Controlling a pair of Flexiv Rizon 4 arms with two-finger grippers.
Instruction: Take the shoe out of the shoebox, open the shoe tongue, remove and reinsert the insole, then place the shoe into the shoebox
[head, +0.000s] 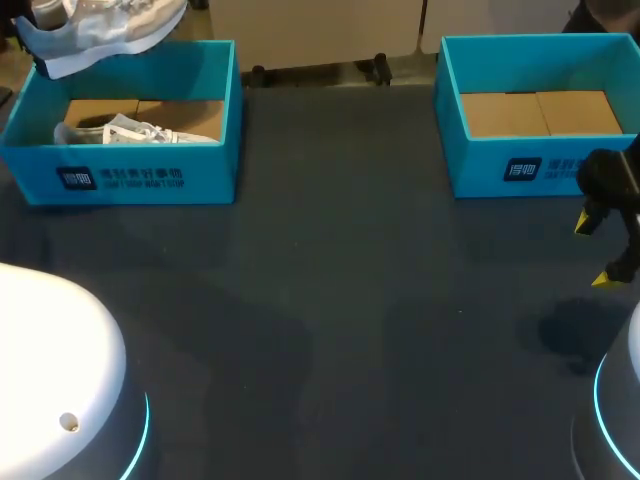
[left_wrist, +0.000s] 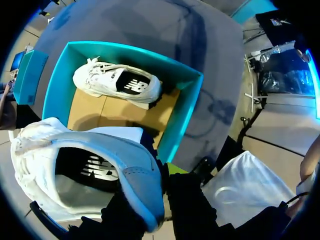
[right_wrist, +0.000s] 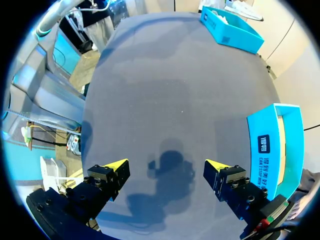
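Left gripper (left_wrist: 165, 192): clamped on the heel end of the shoe (left_wrist: 75, 170), the blue heel edge pinched between its fingers. One yellow tip shows beside the heel; the other is hidden behind the shoe. The shoe hangs in the air over the far left corner of the left shoebox (head: 120, 175), above its rim and touching nothing below. In the head view only part of the shoe (head: 100, 28) shows at the top left.

Judgement: a heel grip leaves the tongue, laces and opening free, which suits the next work on the tongue and insole. The shoe's opening faces the wrist camera, dark insole visible inside.

Right gripper (right_wrist: 166, 165): fingers spread wide, nothing between them. It hangs over bare table (head: 330, 300) in front of the right shoebox (head: 540, 165), well apart from the shoe. Judgement: waiting to take the toe or the tongue once the shoe comes to the middle.

Around:
- Second shoe (left_wrist: 117, 82) sits upright inside the left shoebox, against the wall nearest the middle of the table. The rest of the cardboard floor is bare.
- Right shoebox holds only its cardboard floor.

In the way: nothing lies between the two boxes. Judgement: the left shoebox's walls and the second shoe are the things to clear when the shoe goes back in. The bare stretch of floor looks the likely spot.
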